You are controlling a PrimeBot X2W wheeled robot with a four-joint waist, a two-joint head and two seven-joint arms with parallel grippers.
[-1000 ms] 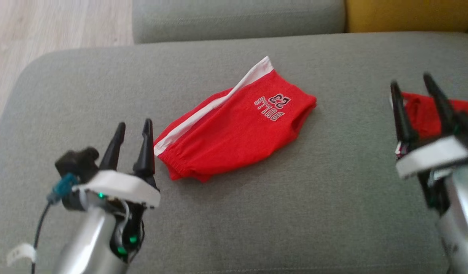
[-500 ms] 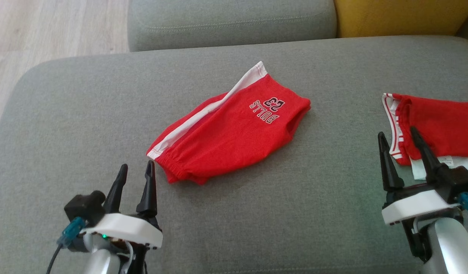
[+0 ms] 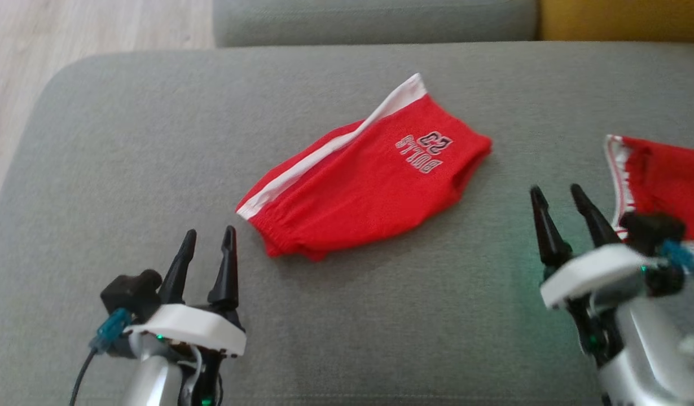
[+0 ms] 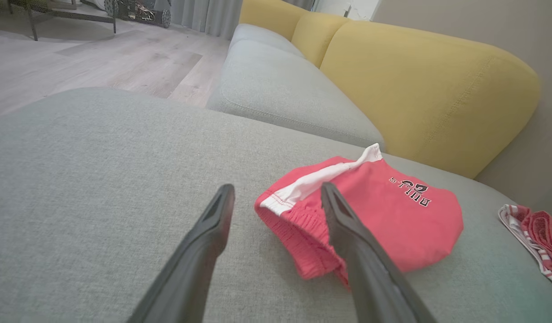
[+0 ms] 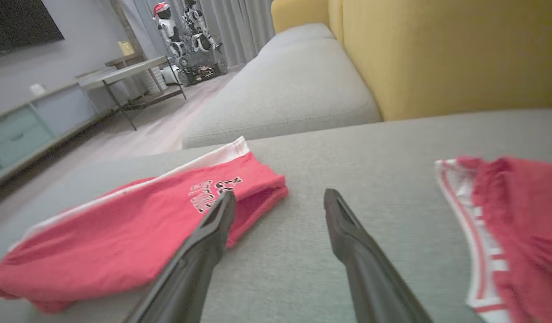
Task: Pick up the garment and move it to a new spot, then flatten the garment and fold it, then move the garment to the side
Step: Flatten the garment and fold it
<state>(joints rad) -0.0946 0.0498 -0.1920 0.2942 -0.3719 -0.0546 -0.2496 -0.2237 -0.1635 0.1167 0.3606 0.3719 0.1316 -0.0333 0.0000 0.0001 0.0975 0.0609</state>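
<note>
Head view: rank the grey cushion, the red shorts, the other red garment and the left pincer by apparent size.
1. grey cushion
2. red shorts
3 or 4, unsure: other red garment, cut off by the right edge, and left pincer, nearer the camera.

**Room: living room, sofa corner**

Wide grey fabric seat cushion [image 3: 127, 169] in front, second grey seat cushion [image 4: 280, 89] behind it. Mustard-yellow padded backrest [image 4: 428, 89] along one side. Pale wood-plank floor [image 4: 78, 58]. Across the room: grey curtains [image 5: 244, 22], metal-legged low table [image 5: 121, 72], pale blue-grey cabinet [image 5: 33, 123], dark wall screen [image 5: 20, 20].
</note>
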